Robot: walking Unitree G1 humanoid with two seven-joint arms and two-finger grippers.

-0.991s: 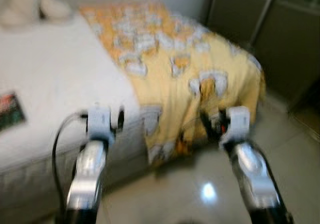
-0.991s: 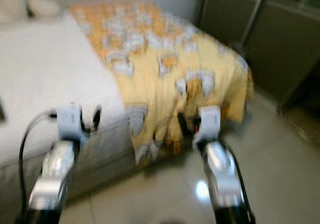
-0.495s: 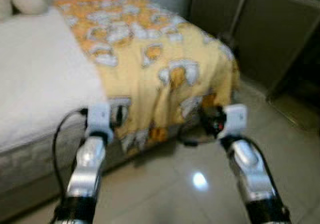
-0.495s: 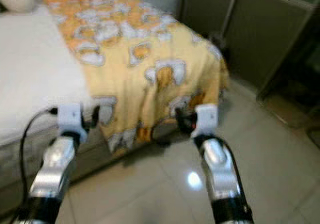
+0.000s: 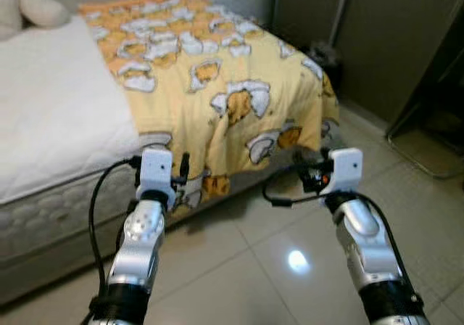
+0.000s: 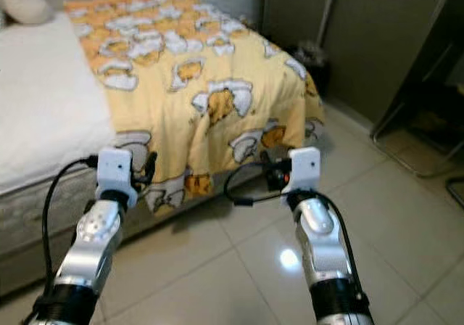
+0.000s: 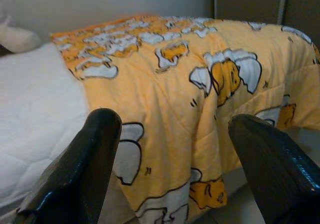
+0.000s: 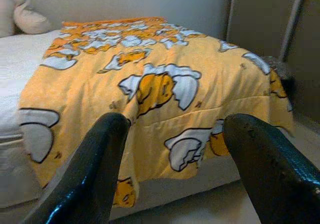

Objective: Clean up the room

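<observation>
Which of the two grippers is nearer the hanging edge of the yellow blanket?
The left gripper: its open fingers sit nearer the yellow blanket hem, though still with a clear gap, while the right gripper hangs over floor tiles.

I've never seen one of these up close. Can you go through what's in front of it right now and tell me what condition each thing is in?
Yellow blanket: spread over the bed's foot end, draping over the edge.
White mattress: uncovered.
Plush toy: lying at the bed's head.
Left gripper: open, empty.
Right gripper: open, empty.
</observation>
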